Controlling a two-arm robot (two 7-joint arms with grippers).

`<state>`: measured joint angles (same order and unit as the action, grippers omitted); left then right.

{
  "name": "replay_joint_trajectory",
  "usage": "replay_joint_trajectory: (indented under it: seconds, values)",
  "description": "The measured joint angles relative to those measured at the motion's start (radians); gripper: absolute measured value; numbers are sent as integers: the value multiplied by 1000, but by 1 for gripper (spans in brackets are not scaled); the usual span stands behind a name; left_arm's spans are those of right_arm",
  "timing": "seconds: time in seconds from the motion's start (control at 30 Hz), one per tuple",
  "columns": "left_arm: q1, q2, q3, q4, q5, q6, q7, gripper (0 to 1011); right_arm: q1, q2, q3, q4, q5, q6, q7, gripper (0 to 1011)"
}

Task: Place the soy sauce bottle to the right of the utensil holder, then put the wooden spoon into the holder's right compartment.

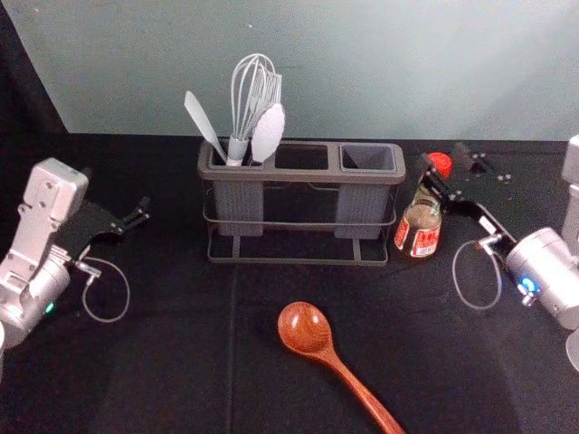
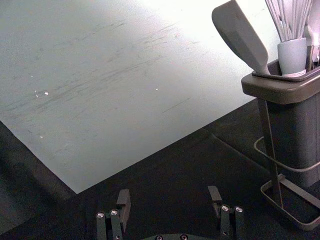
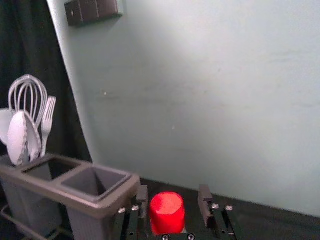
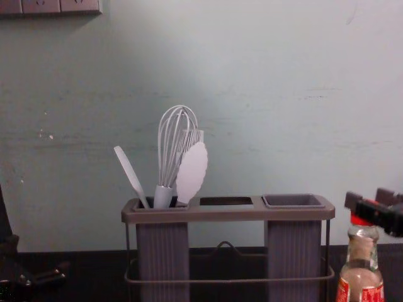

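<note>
Right pincer (image 1: pixel 444 161), spread, is straddling the upright bottle (image 1: pixel 418 226) beside the holder (image 1: pixel 298 174); left pincer (image 1: pixel 116 190), parted, is hovering left; the spoon (image 1: pixel 362 391) is lying aslant, bowl (image 1: pixel 304 327) holderward.

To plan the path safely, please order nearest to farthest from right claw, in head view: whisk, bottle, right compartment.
1. Bottle, right of the holder, cap at the claw.
2. Right compartment, left of bottle.
3. Whisk, in left compartment.

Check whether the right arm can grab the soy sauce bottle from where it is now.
Probably yes: the right end effector is open around the red cap of the bottle, and nothing seems to stand in the way of closing.
</note>
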<state>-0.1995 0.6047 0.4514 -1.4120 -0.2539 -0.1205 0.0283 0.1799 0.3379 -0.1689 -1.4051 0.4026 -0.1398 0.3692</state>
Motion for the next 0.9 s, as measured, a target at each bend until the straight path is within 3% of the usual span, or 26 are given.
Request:
replay_joint_trajectory:
  seconds: [0.27, 0.47, 0.7, 0.9]
  values:
    - [0, 0, 0, 0, 0, 0, 0, 1011, -28, 10, 39, -76, 2, -13, -22, 873]
    - [0, 0, 0, 0, 0, 0, 0, 1011, -67, 28, 53, -154, -5, 9, -30, 1002]
    - [0, 0, 0, 0, 0, 0, 0, 1011, -119, 47, 46, -238, -26, 42, -36, 1003]
    - [0, 0, 0, 0, 0, 0, 0, 1011, -181, 55, 20, -324, -70, 69, -59, 1003]
